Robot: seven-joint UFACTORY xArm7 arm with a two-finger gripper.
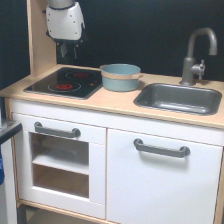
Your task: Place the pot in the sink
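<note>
Dark wall fills the background behind a toy kitchen with a pale wooden countertop (115,102) and white cabinet fronts. Above the counter's far corner on the exterior view's left, the gripper (69,51) hangs from a white arm housing (64,21), its short dark fingers pointing down over the back of the black hob (65,82); they are small and blurred, so whether they are spread or pressed together cannot be told, and nothing shows between them. The hob lies flat under it, with two red ring burners. Just beside the hob's edge toward the exterior view's right, the pot (120,77) stands upright on the countertop, light blue-grey with a tan band near its rim, well apart from the gripper. Near the pot, further to the exterior view's right, the sink (210,107) is set into the counter, a dark grey basin with rounded corners, and a curved grey faucet (196,52) rises behind it. Below, an open-windowed oven door (60,165) and a plain cabinet door (160,190) each carry a grey bar handle.
</note>
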